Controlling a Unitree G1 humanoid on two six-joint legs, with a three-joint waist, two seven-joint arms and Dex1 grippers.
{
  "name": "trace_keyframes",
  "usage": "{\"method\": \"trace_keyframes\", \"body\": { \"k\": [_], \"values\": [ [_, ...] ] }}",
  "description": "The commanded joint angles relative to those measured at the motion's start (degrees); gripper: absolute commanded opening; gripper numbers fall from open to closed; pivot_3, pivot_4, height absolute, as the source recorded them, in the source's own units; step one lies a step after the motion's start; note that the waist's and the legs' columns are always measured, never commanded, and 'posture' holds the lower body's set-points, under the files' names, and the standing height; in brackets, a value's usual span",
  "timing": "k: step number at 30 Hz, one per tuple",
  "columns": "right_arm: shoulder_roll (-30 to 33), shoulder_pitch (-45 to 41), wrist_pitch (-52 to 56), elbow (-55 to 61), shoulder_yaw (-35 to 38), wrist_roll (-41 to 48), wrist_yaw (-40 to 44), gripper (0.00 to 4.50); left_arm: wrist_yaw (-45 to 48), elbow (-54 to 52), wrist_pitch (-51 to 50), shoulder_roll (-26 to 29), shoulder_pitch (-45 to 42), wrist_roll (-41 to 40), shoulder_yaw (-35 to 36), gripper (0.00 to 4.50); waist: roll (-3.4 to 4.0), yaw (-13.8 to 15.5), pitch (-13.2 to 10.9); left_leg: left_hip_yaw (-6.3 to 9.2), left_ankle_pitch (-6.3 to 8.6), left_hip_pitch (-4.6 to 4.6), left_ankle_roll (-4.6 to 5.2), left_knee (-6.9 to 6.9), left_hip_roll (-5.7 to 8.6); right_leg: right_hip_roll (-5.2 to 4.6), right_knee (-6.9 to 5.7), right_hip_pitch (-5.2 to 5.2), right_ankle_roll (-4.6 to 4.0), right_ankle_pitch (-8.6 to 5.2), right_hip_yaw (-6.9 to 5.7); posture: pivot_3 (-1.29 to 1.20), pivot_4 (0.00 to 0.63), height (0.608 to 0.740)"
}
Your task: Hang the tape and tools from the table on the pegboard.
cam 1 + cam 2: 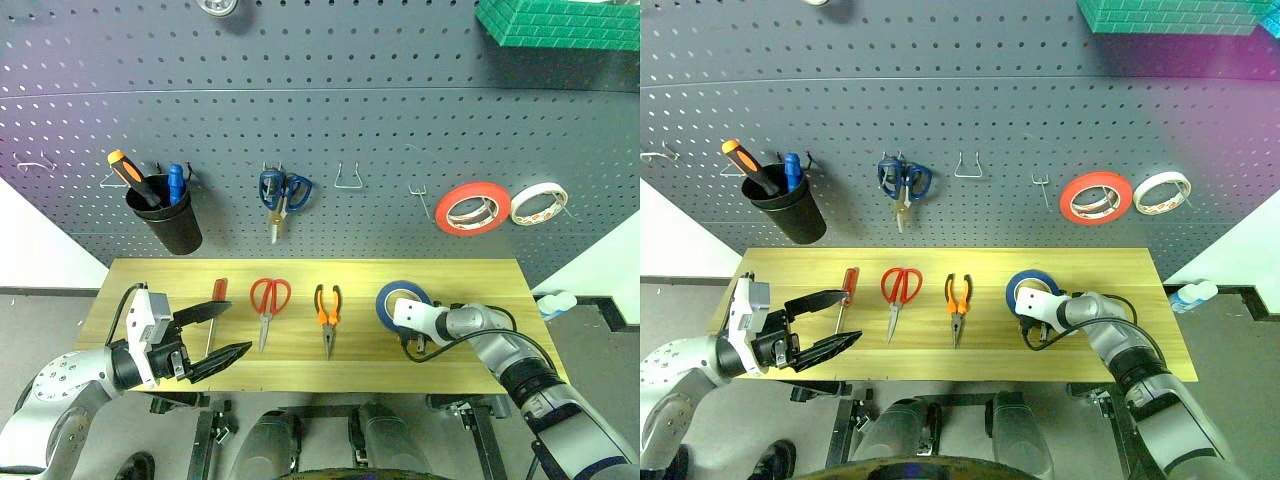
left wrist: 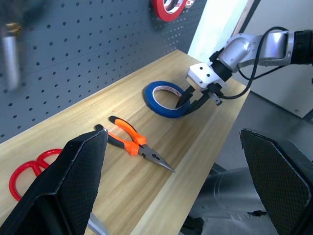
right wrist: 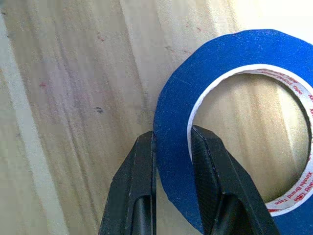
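- I count four task items on the surface (image 1: pixel 480 275): one screwdriver (image 1: pixel 216 312), one red scissors (image 1: pixel 268 305), one pliers (image 1: pixel 327 312), one blue tape (image 3: pixel 234 107).
- My right tool (image 3: pixel 172 147) is clenched on the tape's wall, one finger inside, one outside.
- My left tool (image 1: pixel 222 332) hangs released, empty, near the screwdriver.
- On the pegboard (image 1: pixel 300 120): two tape rolls, one blue scissors, one cup.

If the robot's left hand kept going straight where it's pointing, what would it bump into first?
Probably the orange-handled pliers. In the left wrist view, the open left gripper looks over the table with the pliers nearest ahead and the blue tape beyond. Depth is unclear; it might pass above them.
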State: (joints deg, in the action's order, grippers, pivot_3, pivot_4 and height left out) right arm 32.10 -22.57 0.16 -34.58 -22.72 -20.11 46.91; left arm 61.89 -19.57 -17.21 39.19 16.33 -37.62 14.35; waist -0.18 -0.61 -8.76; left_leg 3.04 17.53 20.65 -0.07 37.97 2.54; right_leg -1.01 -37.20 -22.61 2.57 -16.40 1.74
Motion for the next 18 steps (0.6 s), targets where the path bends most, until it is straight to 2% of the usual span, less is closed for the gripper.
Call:
{"method": "trace_keyframes", "body": {
  "k": [1, 7, 13, 18],
  "values": [
    [0.2, 0.0, -0.8, -0.5, 0.7, 0.8, 0.4, 0.66, 0.4, 0.4, 1.6, -0.5, 0.0, 0.2, 1.0, 4.50, 0.00, 0.0, 0.0, 0.00, 0.00, 0.00, 0.00, 0.00, 0.00, 0.00, 0.00, 0.00, 0.03, 0.02, 0.00, 0.03, 0.117, 0.734],
    [-0.4, 5.0, 0.8, 5.9, 6.2, 10.9, 6.0, 0.66, 1.2, 2.1, 2.9, -1.1, -0.2, 0.8, 0.9, 4.50, 0.01, 0.1, 0.0, 0.02, 0.00, 0.18, 0.00, -0.01, 0.00, 0.00, -0.01, -0.14, 0.19, 0.10, -0.08, 0.01, 0.095, 0.734],
    [-2.0, 9.4, 0.6, 12.5, 13.7, 22.2, 8.3, 0.66, 1.9, 4.7, 4.6, -1.6, -2.0, 1.7, -0.1, 4.50, 0.09, 0.0, 0.1, 0.03, -0.03, 0.68, -0.04, 0.05, 0.00, 0.02, -0.08, -0.66, 0.29, 0.20, -0.11, -0.01, 0.070, 0.734],
    [-3.1, 13.0, 0.9, 18.0, 18.6, 30.4, 10.6, 0.66, 2.8, 7.3, 5.6, -2.1, -4.8, 2.6, -0.9, 4.50, 0.08, 0.0, 0.4, 0.02, -0.05, 0.69, -0.08, 0.05, 0.00, 0.04, -0.10, -0.67, 0.30, 0.21, -0.11, -0.02, 0.050, 0.734]
  ]
}}
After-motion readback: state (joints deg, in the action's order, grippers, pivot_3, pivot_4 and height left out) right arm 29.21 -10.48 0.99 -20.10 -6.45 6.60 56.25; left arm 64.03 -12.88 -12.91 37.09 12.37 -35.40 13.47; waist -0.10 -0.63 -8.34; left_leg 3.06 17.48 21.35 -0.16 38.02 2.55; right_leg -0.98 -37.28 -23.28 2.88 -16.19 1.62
